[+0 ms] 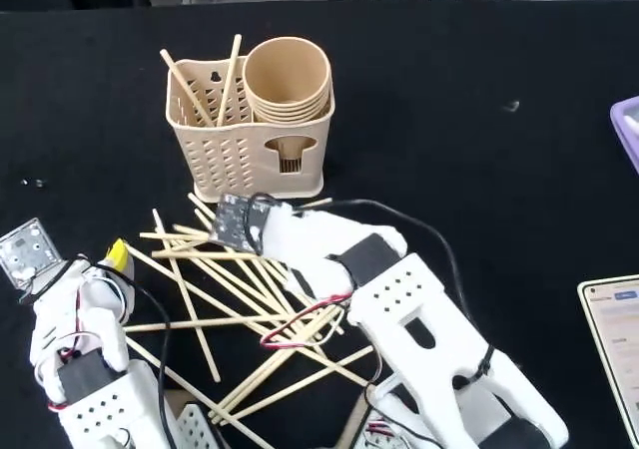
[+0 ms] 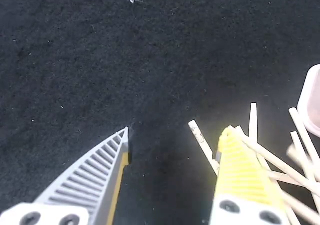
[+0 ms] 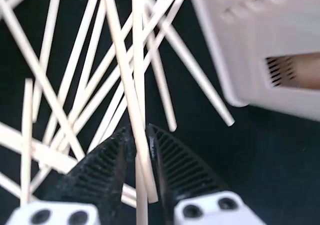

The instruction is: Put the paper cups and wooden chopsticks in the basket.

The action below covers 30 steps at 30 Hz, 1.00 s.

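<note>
The beige slotted basket (image 1: 245, 155) stands at the back centre with stacked paper cups (image 1: 288, 75) and a few chopsticks (image 1: 205, 88) upright in it. Many wooden chopsticks (image 1: 225, 289) lie crossed on the black table in front of it. My right gripper (image 3: 141, 135) is low over this pile, just in front of the basket (image 3: 240, 40), its black fingers shut on one chopstick (image 3: 129, 80). My left gripper (image 2: 176, 132) is open over bare table at the pile's left edge, and its yellow finger (image 2: 235, 160) lies beside some chopstick ends (image 2: 252, 120).
A cup (image 3: 300, 70) shows through the basket's front opening. A purple object (image 1: 627, 125) and a phone-like device (image 1: 614, 334) sit at the table's right edge. Cables (image 1: 300, 324) from the right arm (image 1: 399, 309) cross the pile.
</note>
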### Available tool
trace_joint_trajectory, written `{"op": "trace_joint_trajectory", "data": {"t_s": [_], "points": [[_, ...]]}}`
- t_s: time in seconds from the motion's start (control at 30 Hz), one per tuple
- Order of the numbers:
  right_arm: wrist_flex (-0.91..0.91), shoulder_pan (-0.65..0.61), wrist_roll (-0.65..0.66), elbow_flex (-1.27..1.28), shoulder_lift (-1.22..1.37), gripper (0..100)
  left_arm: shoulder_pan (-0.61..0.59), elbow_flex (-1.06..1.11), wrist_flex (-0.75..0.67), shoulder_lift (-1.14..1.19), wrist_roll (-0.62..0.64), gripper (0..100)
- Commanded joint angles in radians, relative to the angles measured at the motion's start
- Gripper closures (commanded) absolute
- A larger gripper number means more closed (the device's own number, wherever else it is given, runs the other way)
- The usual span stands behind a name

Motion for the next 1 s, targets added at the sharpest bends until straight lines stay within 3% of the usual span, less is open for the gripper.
{"op": "trace_joint_trajectory", "data": {"t_s": [0.0, 0.33, 0.57, 0.7, 0.87, 0.97], "points": [[0.005, 0.091, 0.087, 0.091, -0.044, 98.8, -0.004, -0.004, -0.02, -0.006, -0.002, 72], [0.003, 0.526, 0.281, 0.202, -0.045, 98.8, -0.002, -0.004, -0.02, -0.006, -0.002, 72], [-0.089, 0.758, 0.393, 0.211, -0.044, 98.8, 0.002, -0.004, -0.02, -0.006, -0.002, 72], [-0.137, 0.789, 0.391, 0.236, -0.038, 97.7, 0.004, -0.004, -0.02, -0.006, -0.002, 72], [-0.138, 0.74, 0.339, 0.265, -0.042, 83.5, 0.001, -0.004, -0.02, -0.006, -0.002, 72], [-0.14, 0.703, 0.327, 0.259, -0.044, 80.4, 0.001, -0.004, -0.02, -0.006, -0.002, 72]]}}
